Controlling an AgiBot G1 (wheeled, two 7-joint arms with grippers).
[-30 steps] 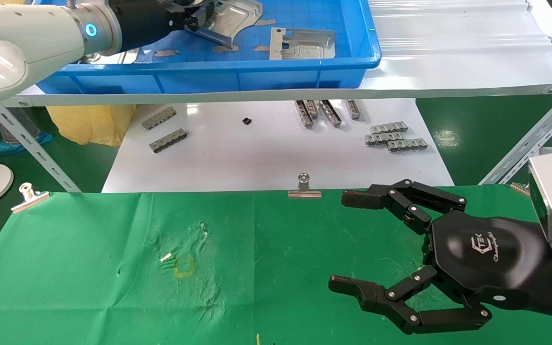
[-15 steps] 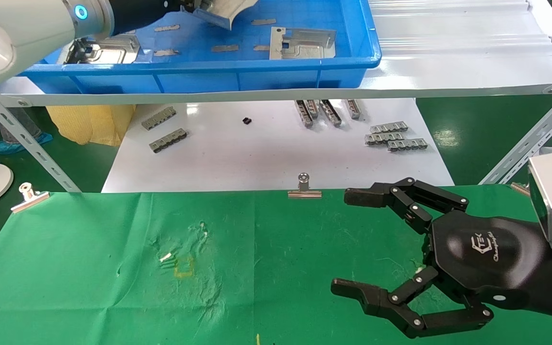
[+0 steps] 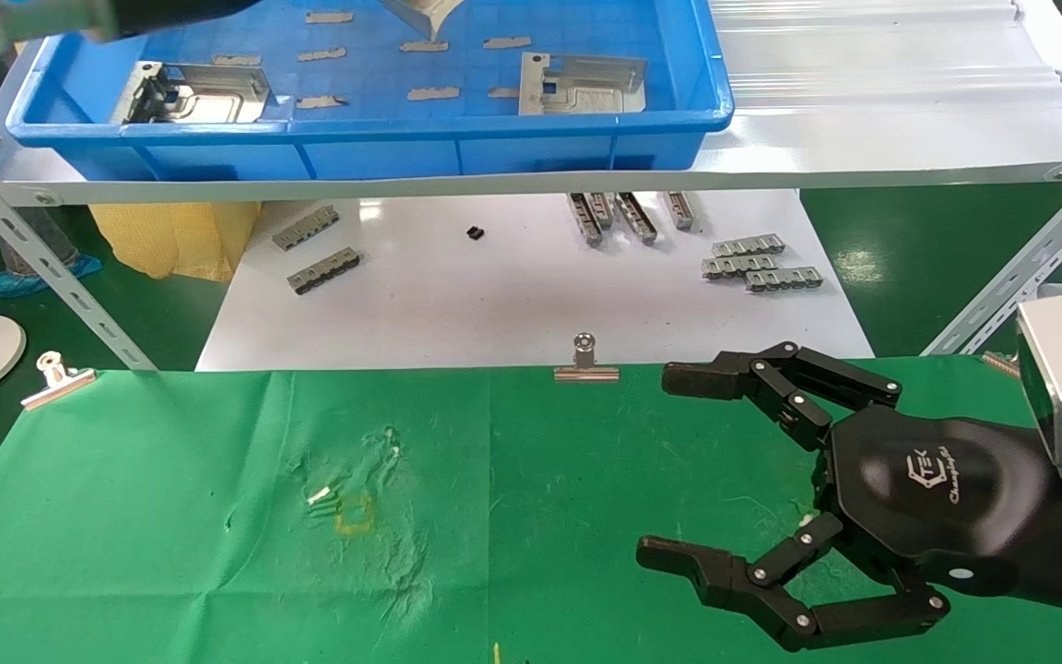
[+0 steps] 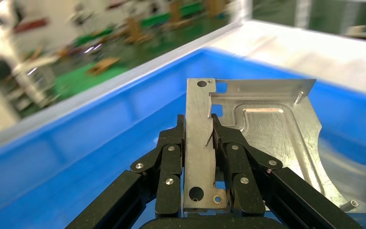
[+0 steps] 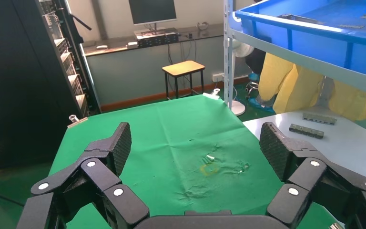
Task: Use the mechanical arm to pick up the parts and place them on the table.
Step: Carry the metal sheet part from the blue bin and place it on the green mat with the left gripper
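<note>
Left arm point(image 3: 24, 17) raised high and far forward, mostly out of the head view. Left gripper point(image 4: 199, 143): black jointed fingers point(image 4: 169, 160) clamped flat on either side of a held plate, which stands upright between them. Right gripper point(image 3: 669, 466): fingers spread wide, palm facing sideways, hovering low with nothing between them.

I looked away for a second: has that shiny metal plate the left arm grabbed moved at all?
Yes. The part clamped in the left pincer has risen and moved away from the blue bin's front wall, now mostly past the head view's top edge.
</note>
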